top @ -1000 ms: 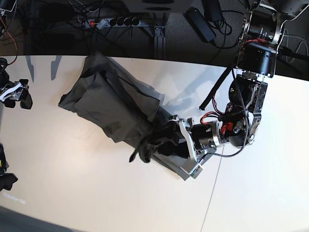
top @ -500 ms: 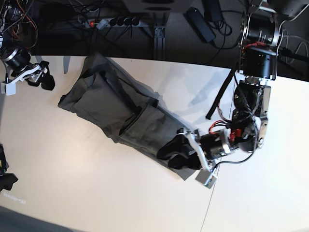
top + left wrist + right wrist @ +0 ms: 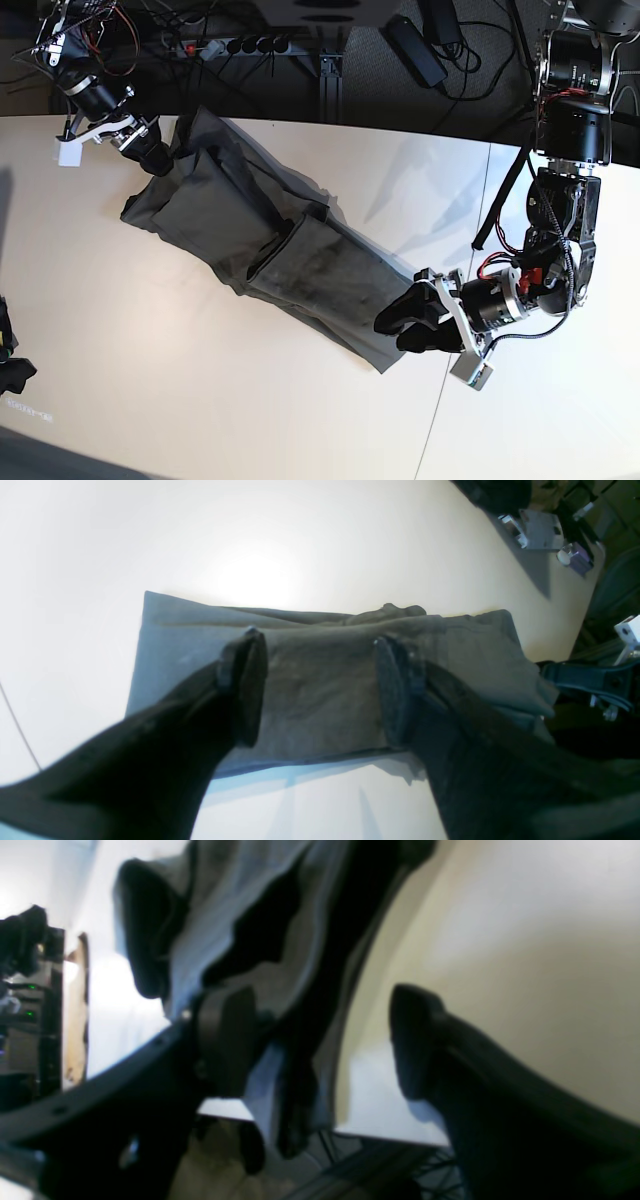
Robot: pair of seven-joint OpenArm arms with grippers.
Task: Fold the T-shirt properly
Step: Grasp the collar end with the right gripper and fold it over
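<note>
Both gripper jaws gape: left gripper (image 3: pixel 404 325) and right gripper (image 3: pixel 160 150) flank T-shirt (image 3: pixel 270 250) ends.

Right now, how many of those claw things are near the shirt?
2. The left gripper sits open at the T-shirt's lower end; the right gripper is open at its upper end.

T-shirt (image 3: pixel 270 250) on table (image 3: pixel 150 380), left end effector (image 3: pixel 405 322) at its end

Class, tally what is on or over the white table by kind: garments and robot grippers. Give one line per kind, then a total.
Garments: 1, the T-shirt
Grippers: 2, the left gripper and the right gripper
Total: 3
</note>
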